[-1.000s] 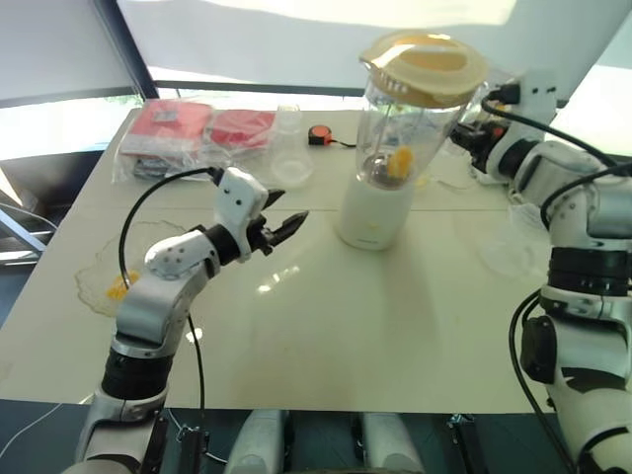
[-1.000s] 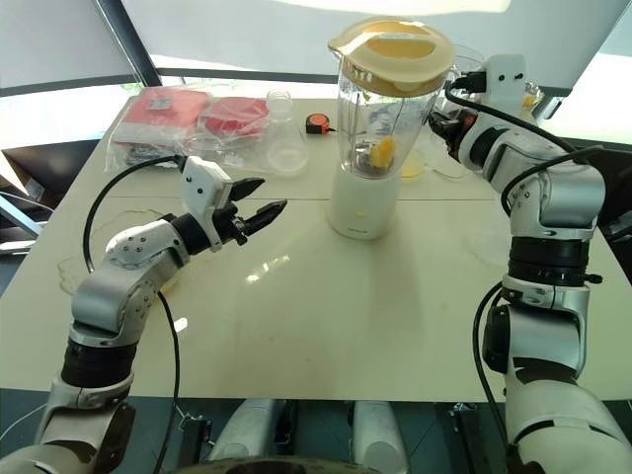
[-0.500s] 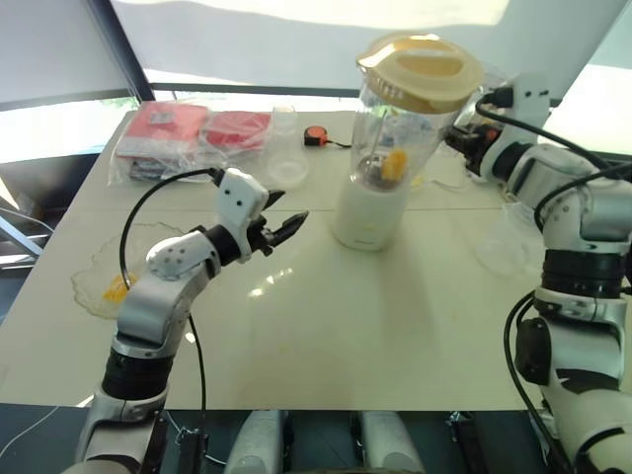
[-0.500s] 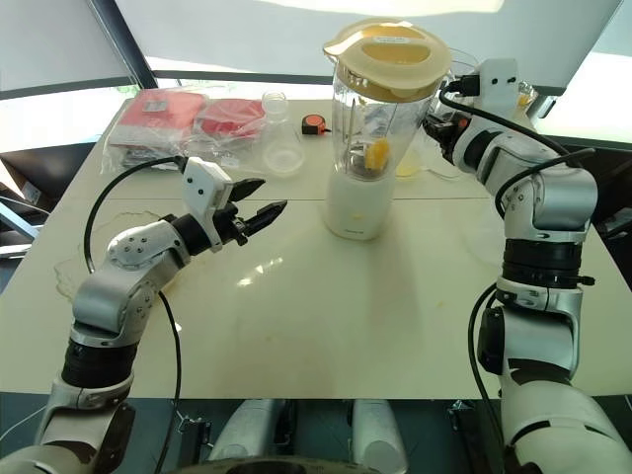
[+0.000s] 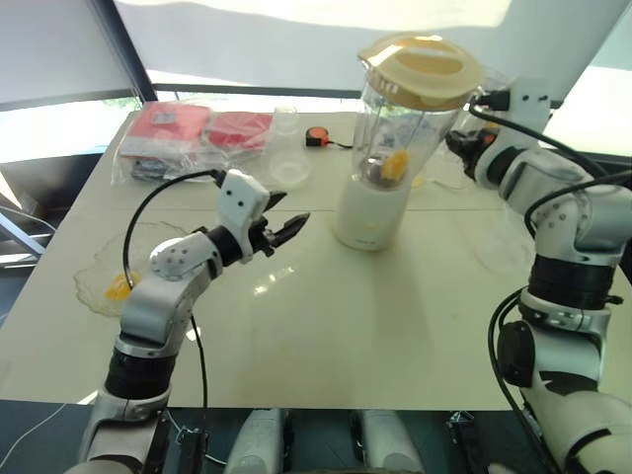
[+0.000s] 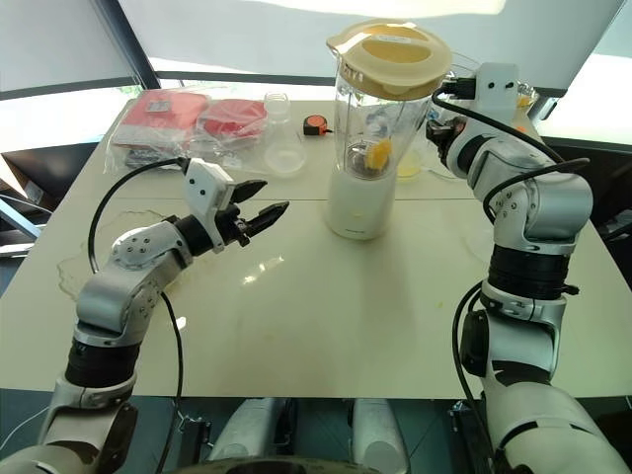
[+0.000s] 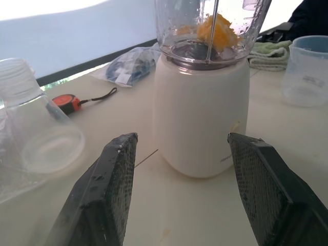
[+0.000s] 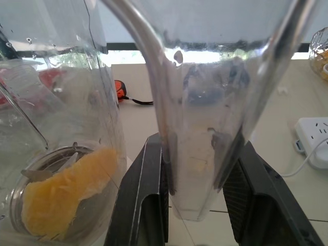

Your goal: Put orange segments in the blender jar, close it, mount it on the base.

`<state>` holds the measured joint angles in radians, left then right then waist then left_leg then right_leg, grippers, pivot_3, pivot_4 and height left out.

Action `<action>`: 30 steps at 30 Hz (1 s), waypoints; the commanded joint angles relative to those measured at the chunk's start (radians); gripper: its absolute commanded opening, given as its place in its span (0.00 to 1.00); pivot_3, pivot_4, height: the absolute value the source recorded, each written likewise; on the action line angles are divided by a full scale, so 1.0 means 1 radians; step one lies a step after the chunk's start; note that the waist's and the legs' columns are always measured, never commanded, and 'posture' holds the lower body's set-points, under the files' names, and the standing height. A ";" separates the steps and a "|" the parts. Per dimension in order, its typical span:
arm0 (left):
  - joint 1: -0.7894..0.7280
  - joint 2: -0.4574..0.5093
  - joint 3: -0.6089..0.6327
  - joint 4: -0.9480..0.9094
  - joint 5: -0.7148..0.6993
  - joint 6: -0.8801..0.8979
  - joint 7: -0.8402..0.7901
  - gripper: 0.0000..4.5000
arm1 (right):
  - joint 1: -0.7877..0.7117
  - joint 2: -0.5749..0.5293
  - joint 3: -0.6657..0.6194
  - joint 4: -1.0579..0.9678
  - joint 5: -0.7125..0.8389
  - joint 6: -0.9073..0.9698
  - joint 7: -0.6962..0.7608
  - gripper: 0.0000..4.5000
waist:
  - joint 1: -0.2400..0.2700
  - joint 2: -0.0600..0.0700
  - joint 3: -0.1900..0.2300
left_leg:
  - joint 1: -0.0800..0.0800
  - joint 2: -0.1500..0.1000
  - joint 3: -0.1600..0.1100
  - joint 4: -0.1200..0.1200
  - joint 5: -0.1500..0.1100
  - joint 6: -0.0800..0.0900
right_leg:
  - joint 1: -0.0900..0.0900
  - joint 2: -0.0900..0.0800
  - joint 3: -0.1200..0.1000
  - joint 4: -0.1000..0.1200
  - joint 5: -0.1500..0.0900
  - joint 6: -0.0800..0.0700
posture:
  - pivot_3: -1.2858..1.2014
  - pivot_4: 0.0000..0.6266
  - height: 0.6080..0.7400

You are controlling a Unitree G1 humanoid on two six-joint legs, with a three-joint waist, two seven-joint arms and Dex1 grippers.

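The blender jar (image 5: 400, 128) stands upright on the cream base (image 5: 367, 212) at mid-table, with the pale yellow lid (image 5: 420, 67) on top. Orange segments (image 5: 397, 164) lie inside by the blade and look glossy through the wall (image 8: 61, 189). My right gripper (image 5: 456, 143) reaches in from the right. It is shut on the jar's clear handle (image 8: 200, 128), one finger (image 8: 146, 195) on each side. My left gripper (image 5: 284, 219) hovers open and empty left of the base (image 7: 202, 118), pointing toward it, apart from it.
A shallow clear bowl (image 5: 91, 259) holding an orange piece sits at the left edge. Red packets in a plastic bag (image 5: 188, 133), a clear flask (image 5: 286, 148) and a tape measure (image 5: 318, 135) lie at the back. Another clear bowl (image 5: 499, 247) sits at the right, a power strip (image 8: 312, 141) behind it.
My right elbow has swung inward and the wrist has turned a little while keeping its hold on the handle. The jar, the base and my left arm stay put.
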<state>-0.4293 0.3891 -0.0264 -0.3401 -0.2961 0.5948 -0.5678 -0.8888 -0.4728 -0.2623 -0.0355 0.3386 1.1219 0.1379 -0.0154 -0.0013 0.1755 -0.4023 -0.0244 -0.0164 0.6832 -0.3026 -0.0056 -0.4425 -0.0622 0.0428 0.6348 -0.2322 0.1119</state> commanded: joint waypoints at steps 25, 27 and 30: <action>-0.006 -0.057 -0.070 0.007 0.029 -0.071 0.045 0.66 | -0.008 -0.008 0.042 -0.003 -0.029 0.010 0.012 0.99 | -0.002 0.000 0.000 | 0.001 0.000 0.000 0.000 0.000 0.000 | 0.001 0.000 0.000 0.000 0.001 0.000 | 0.52 0.24 1.00; -0.003 -0.053 -0.066 0.007 0.027 -0.072 0.042 0.66 | 0.002 -0.007 0.038 -0.024 -0.026 0.023 0.009 0.99 | -0.001 0.000 0.000 | 0.001 0.000 0.000 0.000 0.000 0.000 | 0.001 0.000 0.000 0.000 0.001 0.000 | 0.52 0.24 1.00; 0.003 -0.046 -0.061 0.005 0.023 -0.071 0.039 0.66 | 0.033 -0.004 0.033 -0.073 -0.021 0.055 0.003 0.99 | 0.000 0.000 0.000 | 0.001 0.000 0.000 0.000 0.000 0.000 | 0.001 0.000 0.000 0.000 0.001 0.000 | 0.52 0.24 1.00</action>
<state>-0.4249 0.3373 -0.1025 -0.3161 -0.2695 0.5499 -0.5233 -0.8563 -0.4782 -0.2120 -0.0455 0.3115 1.1658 0.1443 -0.0157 -0.0013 0.1754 -0.4012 -0.0243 -0.0162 0.6831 -0.3024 -0.0057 -0.4418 -0.0621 0.0430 0.6352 -0.2316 0.1116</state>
